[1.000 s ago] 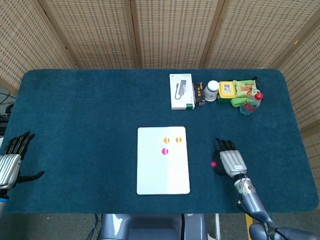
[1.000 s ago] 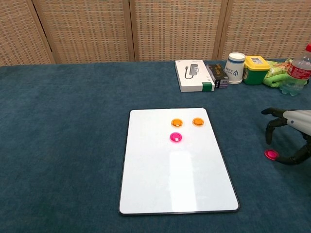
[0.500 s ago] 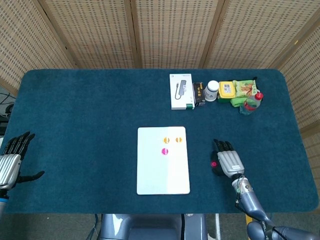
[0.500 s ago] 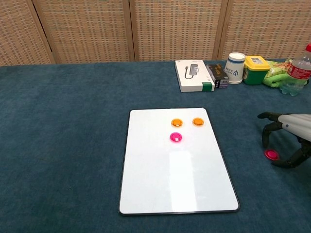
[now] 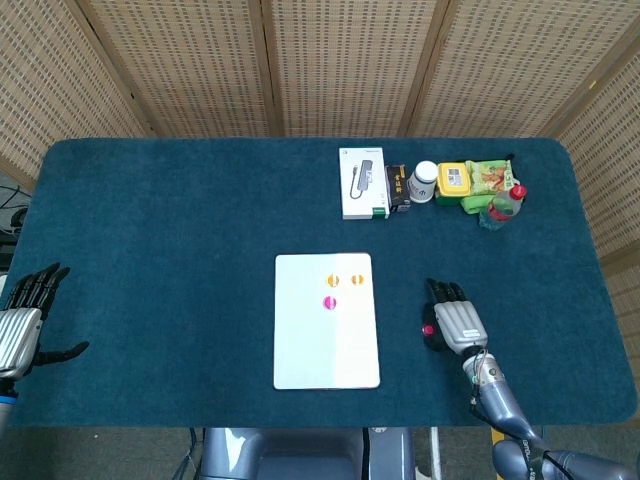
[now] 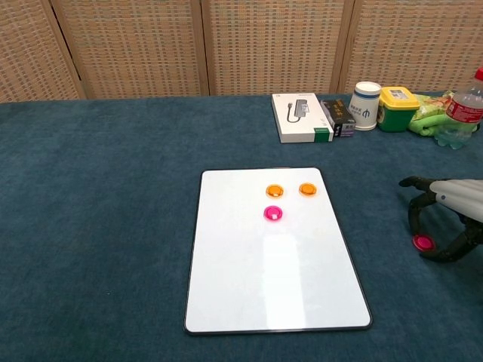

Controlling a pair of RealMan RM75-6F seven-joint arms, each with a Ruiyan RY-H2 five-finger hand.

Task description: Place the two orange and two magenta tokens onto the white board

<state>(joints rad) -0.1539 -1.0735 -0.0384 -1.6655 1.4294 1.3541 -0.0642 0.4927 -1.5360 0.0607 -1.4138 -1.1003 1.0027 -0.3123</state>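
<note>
The right hand [image 6: 451,219] is positioned low over the blue surface [image 5: 180,230], fingers [image 6: 415,204] curved downward and spread apart from the thumb, arched around a magenta token [image 6: 423,242] that lies on the cloth between a fingertip and the thumb tip. A finger and the thumb touch the token, gripping it between them. In the head view the same right hand [image 5: 457,320] shows its back, with the token [image 5: 428,329] visible just at its inner edge, on the side toward the board. The white board [image 6: 226,302] lies flat on the surface beyond that side of the hand, apart from both hand and token. Three tokens rest on the board's far half: two orange tokens [image 6: 275,191] [image 6: 307,188] side by side, the second one nearer the right hand, and a second magenta token [image 6: 273,213] just in front of the first orange one. Farther from the hand, along the back edge of the surface, stand a white box [image 6: 299,117], a small dark box [image 6: 337,117], a white cup [image 6: 366,105], a yellow-lidded container [image 6: 396,108], a green packet [image 6: 430,115] and a clear bottle with a red cap [image 6: 462,109]. The left hand [image 5: 22,318] is well apart at the opposite edge of the surface, seen only in the head view, fingers extended and separated, empty.
</note>
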